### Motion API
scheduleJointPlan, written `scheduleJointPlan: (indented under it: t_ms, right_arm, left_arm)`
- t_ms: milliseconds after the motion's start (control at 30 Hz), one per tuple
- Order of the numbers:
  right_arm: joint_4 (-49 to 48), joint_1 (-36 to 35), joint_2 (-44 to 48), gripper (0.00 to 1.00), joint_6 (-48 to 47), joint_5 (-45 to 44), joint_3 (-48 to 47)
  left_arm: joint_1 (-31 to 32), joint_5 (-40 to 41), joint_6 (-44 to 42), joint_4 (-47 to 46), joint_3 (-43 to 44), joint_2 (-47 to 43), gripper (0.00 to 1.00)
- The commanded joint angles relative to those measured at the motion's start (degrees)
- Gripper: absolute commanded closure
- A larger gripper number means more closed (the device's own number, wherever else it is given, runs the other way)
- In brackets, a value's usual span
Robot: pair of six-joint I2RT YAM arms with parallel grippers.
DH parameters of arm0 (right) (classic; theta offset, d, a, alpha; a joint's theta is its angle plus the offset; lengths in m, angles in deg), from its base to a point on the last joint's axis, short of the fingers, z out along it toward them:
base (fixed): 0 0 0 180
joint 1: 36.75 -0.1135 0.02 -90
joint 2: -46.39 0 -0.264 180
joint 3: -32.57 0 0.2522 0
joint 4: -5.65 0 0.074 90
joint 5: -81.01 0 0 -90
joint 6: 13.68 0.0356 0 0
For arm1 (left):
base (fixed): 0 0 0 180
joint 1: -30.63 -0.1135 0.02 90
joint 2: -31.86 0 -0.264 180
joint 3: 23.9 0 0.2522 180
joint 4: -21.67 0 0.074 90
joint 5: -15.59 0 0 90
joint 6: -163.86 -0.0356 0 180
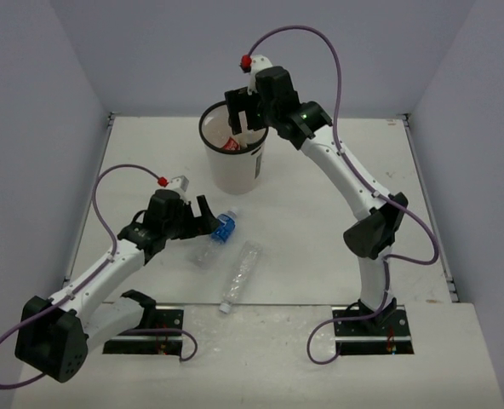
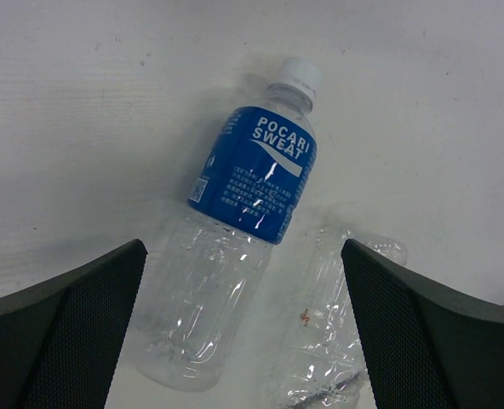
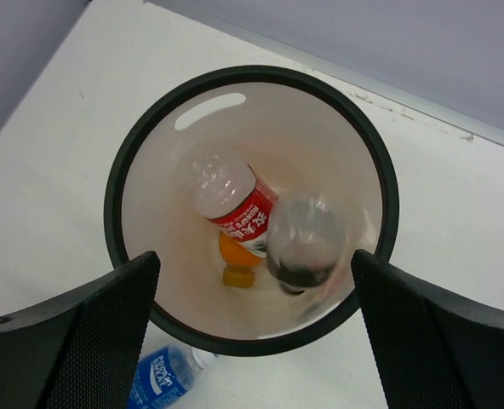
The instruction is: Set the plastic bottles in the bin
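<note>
left gripper [image 2: 242, 251] hangs low over the table [image 1: 320, 256], jaws wide apart and empty, straddling the blue-labelled bottle [image 2: 260, 175], which lies on its side. an unlabelled clear bottle [image 1: 239, 274] lies just beside it, also on the table. further back, right gripper [image 3: 256, 256] hovers over the bin [image 3: 116, 170], jaws spread, holding nothing. inside the bin: red-labelled bottle [image 3: 239, 204], orange bottle [image 3: 235, 260] beneath it, and a blurred dark bottle [image 3: 303, 247], judged to be dropping. step in hand: third deposit. next move calls for the left jaws to descend and close across the blue-labelled bottle's body.
</note>
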Motion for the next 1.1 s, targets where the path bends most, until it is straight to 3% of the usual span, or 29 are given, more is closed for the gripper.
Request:
scheduleJointPlan:
  t_ms: [0, 167, 333, 533, 733, 800, 967, 1067]
  right_arm:
    - [-2.2, -0.7, 4.5, 0.01, -0.3, -1.1, -2.7]
    - [-4.6, -0.7, 11.8, 0.01, 1.1, -8.8, 7.2]
    - [-8.6, -0.6, 23.5, 0.01, 3.6, -10.0, 21.8]
    - [-17.6, -0.6, 46.4, 0.01, 10.6, -10.7, 49.5]
    - [-20.1, -0.7, 63.8, 0.01, 19.8, -10.5, 73.3]
    - [-19.2, -0.7, 68.3, 0.01, 21.8, -9.5, 77.6]
    - [-14.1, -0.7, 76.3, 0.01, 25.8, -10.3, 85.5]
    - [-11.2, -0.7, 78.9, 0.01, 27.2, -11.7, 87.4]
  left_arm:
    - [0.4, -1.6, -3.0, -2.0, -0.2, 0.4, 0.0]
    - [0.7, -3.0, -5.3, -1.8, 0.2, 3.3, 0.0]
    - [2.6, -2.2, -5.9, -1.9, 0.2, 6.2, 0.0]
    - [5.7, 1.1, -6.0, -2.2, 1.7, 12.0, 0.0]
    - [7.9, 6.8, -5.6, -2.2, 4.2, 18.3, 0.03]
    - [8.0, 8.3, -5.3, -1.9, 5.4, 19.1, 0.11]
    - [8.0, 9.3, -5.5, -1.0, 6.5, 18.7, 0.49]
    - [8.0, 10.8, -5.4, 2.1, 7.9, 16.5, 0.66]
